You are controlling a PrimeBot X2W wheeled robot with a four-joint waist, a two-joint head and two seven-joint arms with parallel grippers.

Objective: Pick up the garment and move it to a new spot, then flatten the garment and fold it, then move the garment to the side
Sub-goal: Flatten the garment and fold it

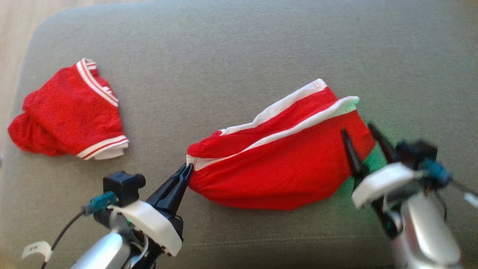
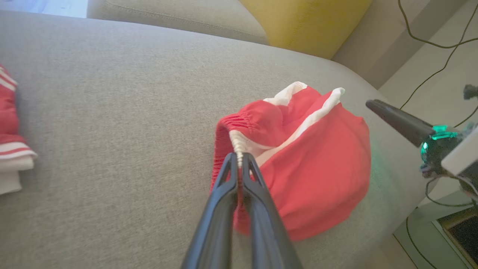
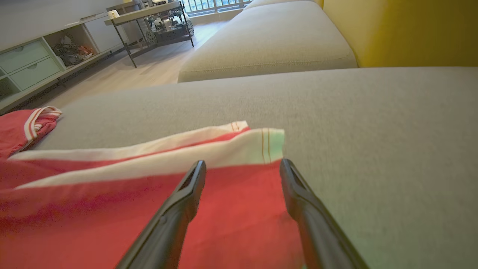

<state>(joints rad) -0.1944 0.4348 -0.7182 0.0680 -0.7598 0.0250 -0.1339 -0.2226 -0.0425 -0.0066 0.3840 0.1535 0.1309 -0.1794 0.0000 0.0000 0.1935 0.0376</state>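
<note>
Your left hand [image 1: 188, 168] is clenched on the garment [image 1: 283, 172]. Both fingers pinch the white-edged end of the gathered waistband [image 2: 242, 123] at the garment's left tip.

The garment is a pair of red shorts with white bands. It lies bunched on the grey sofa cushion [image 1: 239, 48], right of centre and close to the near edge. The pinched tip points left. The white-banded leg hems point toward the far right corner.

Your right hand [image 1: 356, 129] is released, with its fingers spread wide at the garment's right end. In the right wrist view one finger sits over red fabric and the other runs along the hem's edge, where the bare cushion begins. I cannot tell whether either finger touches the cloth. A green glow falls on the cushion beside this hand.

A second red garment [image 1: 71, 112] with red-and-white striped trim lies crumpled near the cushion's left edge, well apart from the shorts.

A yellow cushion [image 2: 306, 22] stands beyond the far edge.
</note>
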